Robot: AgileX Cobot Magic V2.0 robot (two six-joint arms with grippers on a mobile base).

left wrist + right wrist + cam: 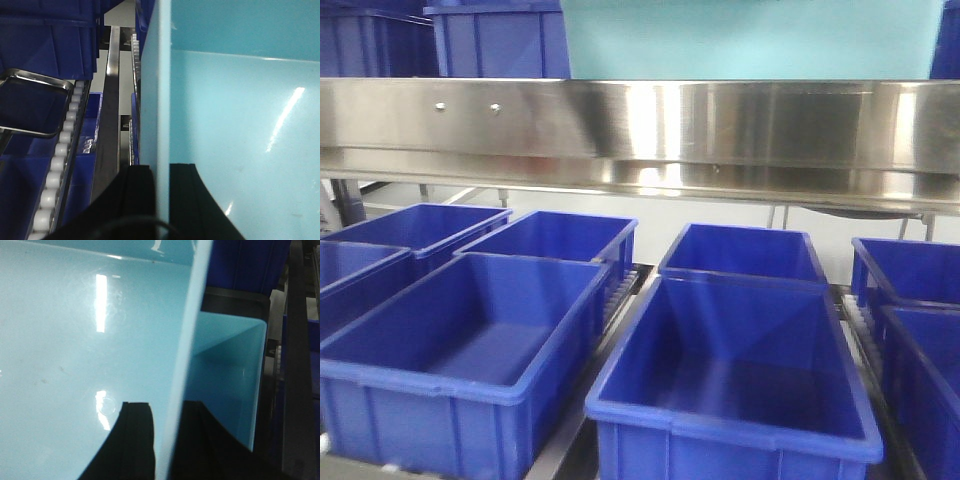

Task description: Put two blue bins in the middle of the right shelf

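Note:
A light blue bin (750, 38) fills the top of the front view, above the steel shelf rail (640, 130). In the left wrist view my left gripper (161, 167) is shut on the bin's (240, 110) thin side wall, one black finger on each face. The right wrist view shows my right gripper (167, 405) clamped the same way on the opposite wall of the bin (60, 340). Right of that wall lies another light blue surface (225, 365); I cannot tell whether it is a second bin. Neither gripper shows in the front view.
Several dark blue bins (470, 340) (740, 370) stand in rows on the lower shelf. More dark blue bins (495, 40) sit on the upper level at left. White roller tracks (60, 165) and a steel divider (110, 115) run beside the held bin.

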